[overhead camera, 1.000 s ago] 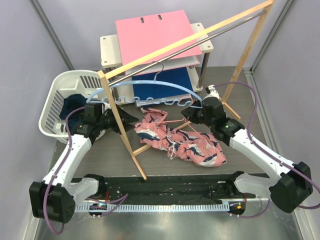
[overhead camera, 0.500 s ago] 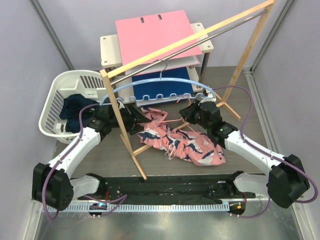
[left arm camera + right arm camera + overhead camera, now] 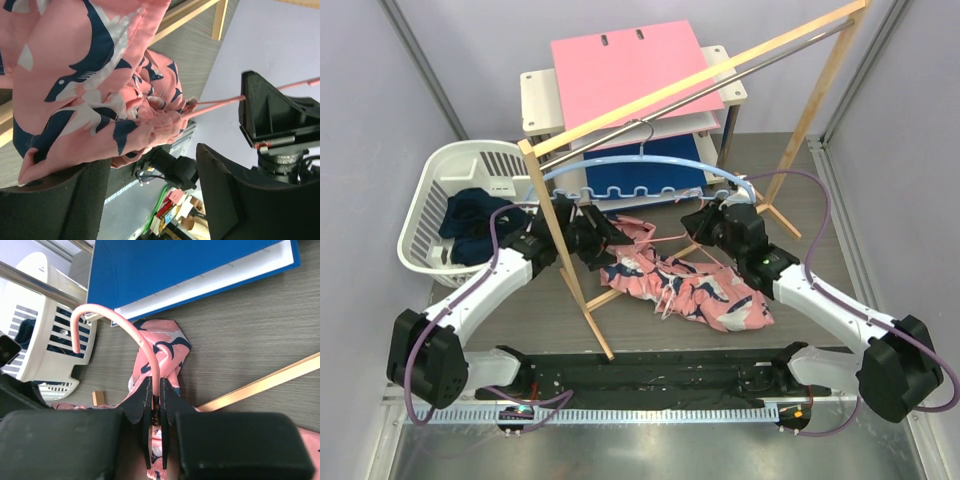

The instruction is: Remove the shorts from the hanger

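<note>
The salmon pink printed shorts point(image 3: 685, 285) lie crumpled on the table under the wooden rack, still on a thin pink hanger point(image 3: 145, 347). My right gripper point(image 3: 703, 226) is shut on that hanger's hook stem, which shows between the jaws in the right wrist view point(image 3: 155, 390). My left gripper point(image 3: 597, 237) is open at the shorts' upper left edge. In the left wrist view point(image 3: 152, 160) the printed cloth point(image 3: 85, 90) drapes over one finger point(image 3: 55, 200). The navy shorts point(image 3: 470, 225) lie in the white basket.
A white laundry basket point(image 3: 425, 200) stands at the left. The wooden rack's front post point(image 3: 563, 255) rises between my arms. A light blue hanger point(image 3: 620, 162) hangs on the rail. A shelf holds a pink binder point(image 3: 630, 70) and a blue binder point(image 3: 190, 265).
My left gripper has moved a little further right at the left edge of the pink shorts. The right gripper has stayed shut on the hanger and barely moved.
</note>
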Available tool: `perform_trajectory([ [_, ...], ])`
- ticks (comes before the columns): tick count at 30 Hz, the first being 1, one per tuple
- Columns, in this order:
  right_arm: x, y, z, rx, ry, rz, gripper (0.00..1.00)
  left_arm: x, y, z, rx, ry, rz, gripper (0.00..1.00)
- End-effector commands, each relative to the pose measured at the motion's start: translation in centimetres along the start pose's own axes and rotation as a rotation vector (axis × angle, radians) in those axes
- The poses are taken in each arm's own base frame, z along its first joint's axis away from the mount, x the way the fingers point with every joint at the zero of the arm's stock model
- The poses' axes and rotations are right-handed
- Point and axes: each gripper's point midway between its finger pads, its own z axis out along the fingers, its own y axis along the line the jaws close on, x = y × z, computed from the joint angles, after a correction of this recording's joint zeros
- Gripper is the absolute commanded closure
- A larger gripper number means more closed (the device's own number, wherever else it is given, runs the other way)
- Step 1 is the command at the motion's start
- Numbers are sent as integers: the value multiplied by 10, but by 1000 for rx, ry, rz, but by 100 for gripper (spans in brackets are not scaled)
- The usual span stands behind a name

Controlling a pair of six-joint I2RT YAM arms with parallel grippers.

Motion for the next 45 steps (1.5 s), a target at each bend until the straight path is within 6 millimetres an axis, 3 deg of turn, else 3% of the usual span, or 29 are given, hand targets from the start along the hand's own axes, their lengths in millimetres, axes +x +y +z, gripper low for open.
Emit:
perform_trajectory([
  [1, -35, 28, -9, -87, -109, 18, 99, -11, -16, 4, 21, -45, 23, 37],
  [5, -32, 34, -10, -115, -90, 50, 99, -13, -15, 4, 1, -57, 42, 47],
  [8, -31, 34, -13, -121, -89, 61, 99, -16, -10, 1, -39, -72, 74, 62],
  [11, -32, 33, -17, -122, -94, 68, 99, -17, -7, -4, -60, -87, 95, 85],
  [14, -34, 31, -22, -113, -106, 74, 99, -19, 0, -12, -97, -119, 97, 100],
  [22, -40, 23, -33, -79, -134, 70, 99, -29, 13, -31, -164, -211, 94, 100],
  [26, -29, 12, -43, -71, -119, 54, 99, -42, 21, -46, -194, -281, 73, 100],
  [32, -15, 3, -57, -79, -91, 45, 99, -60, 16, -70, -156, -358, 64, 100],
  [34, -18, 2, -65, -85, -112, 47, 99, -63, 22, -76, -177, -365, 47, 100],
  [38, -13, -11, -73, -50, -118, 47, 99, -68, 29, -82, -177, -369, 33, 100],
  [40, -20, -14, -79, -44, -156, 68, 99, -69, 31, -84, -182, -371, 27, 100],
  [41, -14, -20, -79, -23, -141, 75, 99, -69, 32, -83, -186, -367, 29, 100],
  [45, -23, -21, -82, -12, -167, 134, 99, -60, 39, -73, -169, -317, 2, 100],
])
